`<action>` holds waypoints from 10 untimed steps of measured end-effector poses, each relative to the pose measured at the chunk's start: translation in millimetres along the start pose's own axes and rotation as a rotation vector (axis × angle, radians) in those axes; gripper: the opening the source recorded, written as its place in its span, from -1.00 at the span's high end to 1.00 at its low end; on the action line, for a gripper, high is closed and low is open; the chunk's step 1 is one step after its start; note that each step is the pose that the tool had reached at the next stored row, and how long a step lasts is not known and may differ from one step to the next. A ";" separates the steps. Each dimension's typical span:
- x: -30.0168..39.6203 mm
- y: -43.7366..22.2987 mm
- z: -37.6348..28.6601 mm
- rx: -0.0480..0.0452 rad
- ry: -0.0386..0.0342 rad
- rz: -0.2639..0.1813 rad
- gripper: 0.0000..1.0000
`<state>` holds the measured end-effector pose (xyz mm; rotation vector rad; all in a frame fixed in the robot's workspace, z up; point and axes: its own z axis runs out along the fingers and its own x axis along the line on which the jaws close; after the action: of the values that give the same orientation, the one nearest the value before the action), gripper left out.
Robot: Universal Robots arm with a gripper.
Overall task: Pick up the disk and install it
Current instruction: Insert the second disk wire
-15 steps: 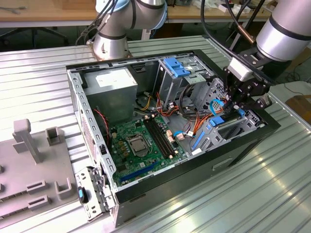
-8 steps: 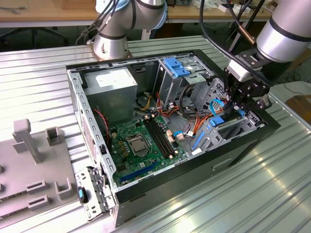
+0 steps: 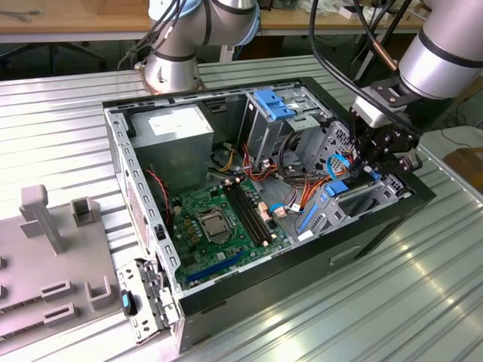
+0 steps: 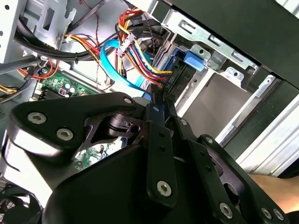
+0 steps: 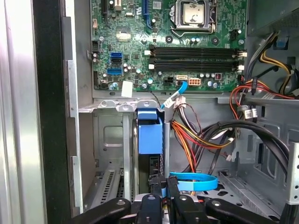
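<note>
While your gripper (image 3: 371, 167) hangs low over the drive cage at the exterior view's right end of the open computer case (image 3: 377, 226), the disk (image 3: 341, 188) sits on edge in that cage, its bright blue carrier showing between grey metal walls. You see from this camera the whole layout: the green motherboard (image 3: 219, 219) in the middle of the case, the grey power supply (image 3: 179, 136) toward the far left corner, and a lighter-blue bracket (image 3: 273, 104) on the upper bay near the arm's base.

In the first wrist view you look along the disk (image 5: 150, 135) from behind the fingers (image 5: 150, 205): the blue carrier stands upright in its slot, with an empty slot beside it and the motherboard (image 5: 168, 42) beyond. The two black fingers sit nearly together, with only a narrow gap, at the disk's near edge, and they appear to pinch it, though you cannot tell the contact for certain. A light blue flat cable (image 5: 194, 181) loops just beside them.

The second wrist view gives you the gripper linkage (image 4: 154, 154) from the side, and past it the blue carrier tab (image 4: 194, 59) against the cage rail, with a bundle of red, yellow and orange wires (image 4: 140, 56) next to it.
</note>
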<state>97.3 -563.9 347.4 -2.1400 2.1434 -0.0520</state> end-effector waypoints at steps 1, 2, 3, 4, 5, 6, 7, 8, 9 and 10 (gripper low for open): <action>0.4 0.0 0.1 0.0001 0.0001 0.001 0.66; 0.7 0.0 0.1 0.0001 0.0002 0.001 0.66; 1.5 0.0 0.2 0.0001 0.0004 0.002 0.66; 2.4 0.0 0.3 0.0002 0.0004 0.003 0.66; 2.5 0.0 0.7 0.0002 0.0006 0.004 0.66; 2.6 0.1 1.1 0.0002 0.0006 0.004 0.66; 2.6 0.1 1.4 0.0002 0.0006 0.004 0.66; 2.6 0.2 1.6 0.0002 0.0007 0.004 0.66; 2.6 0.2 2.0 0.0002 0.0007 0.004 0.66; 2.7 0.2 2.5 0.0002 0.0007 0.004 0.66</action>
<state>97.4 -566.4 344.7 -2.1360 2.1478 -0.0527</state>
